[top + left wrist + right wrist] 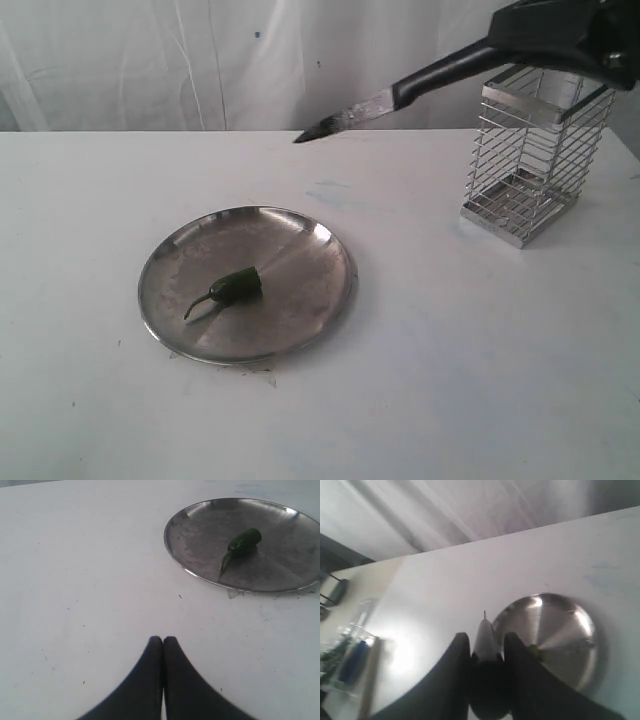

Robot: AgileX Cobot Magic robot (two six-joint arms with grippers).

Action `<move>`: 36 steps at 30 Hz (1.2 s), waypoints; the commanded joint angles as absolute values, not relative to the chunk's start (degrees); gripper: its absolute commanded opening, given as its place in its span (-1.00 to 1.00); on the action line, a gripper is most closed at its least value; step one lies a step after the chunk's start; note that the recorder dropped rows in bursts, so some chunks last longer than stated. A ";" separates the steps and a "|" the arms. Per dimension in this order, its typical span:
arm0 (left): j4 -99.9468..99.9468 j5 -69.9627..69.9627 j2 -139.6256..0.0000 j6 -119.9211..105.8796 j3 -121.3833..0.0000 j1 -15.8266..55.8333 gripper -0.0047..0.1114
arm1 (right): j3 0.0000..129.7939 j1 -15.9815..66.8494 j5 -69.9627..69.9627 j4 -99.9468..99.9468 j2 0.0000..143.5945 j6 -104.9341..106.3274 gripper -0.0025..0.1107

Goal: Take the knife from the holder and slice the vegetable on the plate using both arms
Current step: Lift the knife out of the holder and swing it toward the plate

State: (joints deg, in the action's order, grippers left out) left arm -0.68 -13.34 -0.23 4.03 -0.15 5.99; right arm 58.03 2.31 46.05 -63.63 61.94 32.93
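Right pincer (486, 650) clamped on knife (400, 97) handle above holder (535, 150), blade angled down-left toward chili pepper (232, 287) lying on plate (320, 300), well apart; left pincer (163, 642) closed, empty, seemingly nearer pepper.

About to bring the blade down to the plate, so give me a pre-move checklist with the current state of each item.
1. Knife clear of the holder: ok, it is out and in the air.
2. Right hand gripping the knife handle: ok, fingers clamped on both sides.
3. Blade over the vegetable: not ok, the tip is off beyond the plate.
4. Vegetable on the plate: ok, lying near the middle.
5. Left hand steadying the vegetable: not ok, it is shut, empty and off the plate.
6. Sharp edge facing down: cannot tell.
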 commanded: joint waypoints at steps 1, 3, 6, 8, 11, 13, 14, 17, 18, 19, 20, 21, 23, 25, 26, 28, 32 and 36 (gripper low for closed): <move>-1.02 -13.34 0.00 4.00 0.00 5.79 -0.92 | 51.04 2.34 43.47 -83.47 61.83 45.38 -0.96; -1.02 -13.34 0.00 4.00 0.00 5.79 -0.92 | 48.27 2.34 43.47 -87.24 61.83 48.19 -0.96; -1.02 -13.34 0.00 4.00 0.00 5.79 -0.92 | 45.22 2.34 43.70 -89.01 61.83 50.28 -0.96; -1.02 -13.34 0.00 4.00 0.00 5.79 -0.92 | 43.58 2.34 43.60 -90.43 61.83 51.95 -0.96; -1.02 -13.34 0.00 4.00 0.00 5.79 -0.92 | 41.34 2.34 43.70 -93.71 61.94 54.36 -0.96; -1.02 -13.34 0.00 4.00 0.00 5.79 -0.92 | 40.04 2.34 44.36 -96.33 62.24 55.80 -0.96; -1.02 -13.34 0.00 4.00 0.00 5.79 -0.92 | 39.53 2.34 45.04 -97.73 62.62 56.83 -0.96; -1.02 -13.34 0.00 4.00 0.00 5.79 -0.92 | 37.17 2.34 46.58 -99.95 64.31 60.03 -0.96; -1.02 -13.34 0.00 4.00 0.00 5.79 -0.92 | 36.57 2.34 46.58 -99.95 65.00 60.04 -0.96; -1.02 -13.34 0.00 4.00 0.00 5.79 -0.92 | 35.83 2.34 46.34 -99.95 65.81 60.26 -0.96; -1.02 -13.34 0.00 4.00 0.00 5.79 -0.92 | 35.07 2.34 46.34 -99.95 66.40 60.39 -0.96; -1.02 -13.34 0.00 4.00 0.00 5.79 -0.92 | 34.23 2.34 46.10 -99.95 67.16 60.66 -0.96; -1.02 -13.34 0.00 4.00 0.00 5.79 -0.92 | 32.76 2.34 45.72 -99.95 68.70 62.24 -0.96; -1.02 -13.34 0.00 4.00 0.00 5.79 -0.92 | 31.71 2.34 45.58 -99.95 70.45 63.44 -0.96; -1.02 -13.34 0.00 4.00 0.00 5.79 -0.92 | 31.39 2.34 45.47 -99.95 71.22 64.01 -0.96; -1.02 -13.34 0.00 4.00 0.00 5.79 -0.92 | 31.26 2.34 44.23 -99.95 73.28 64.42 -0.96; -1.02 -13.34 0.00 4.00 0.00 5.79 -0.92 | 33.49 2.34 39.24 -99.95 77.13 62.97 -0.96; -1.02 -13.34 0.00 4.00 0.00 5.79 -0.92 | 37.63 2.34 38.67 -99.95 82.45 55.05 -0.96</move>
State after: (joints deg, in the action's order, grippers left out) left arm -0.68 -13.34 -0.23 4.03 -0.15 5.99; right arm 34.97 2.31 39.04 -98.92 79.83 59.77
